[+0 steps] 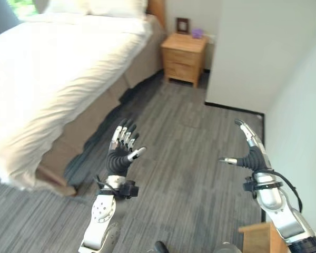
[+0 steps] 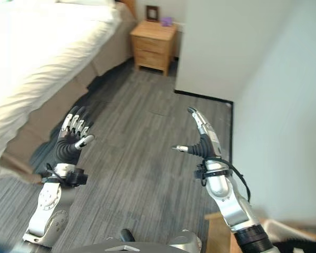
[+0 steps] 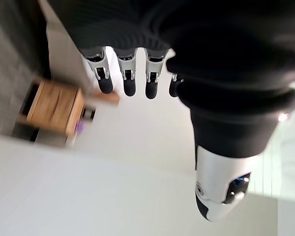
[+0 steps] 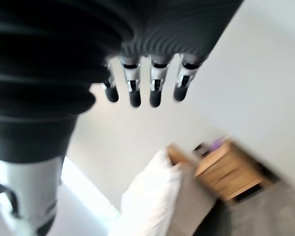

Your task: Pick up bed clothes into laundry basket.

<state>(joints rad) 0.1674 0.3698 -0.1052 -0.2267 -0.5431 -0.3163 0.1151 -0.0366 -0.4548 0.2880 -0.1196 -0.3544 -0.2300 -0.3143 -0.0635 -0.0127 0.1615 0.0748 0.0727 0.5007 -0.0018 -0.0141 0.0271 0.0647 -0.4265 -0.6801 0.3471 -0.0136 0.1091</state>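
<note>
Holding both hands up over the grey floor (image 1: 184,158), you have the left hand (image 1: 121,150) and right hand (image 1: 250,153) spread and empty — fingers straight, thumbs out. Beyond the left hand lies the bed (image 1: 95,105), its white bed clothes (image 1: 52,68) draped over the edge. Farthest off, a wooden nightstand (image 1: 184,58) stands by the white wall (image 1: 258,47).

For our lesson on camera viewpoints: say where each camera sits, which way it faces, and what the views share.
Left eye, right eye: on the head, looking down at grey floor; left robot hand and right robot hand raised, open, empty.
Left wrist: along its fingers toward the nightstand.
Right wrist: along its fingers toward the bed and nightstand.
Shared: bed, nightstand.
</note>
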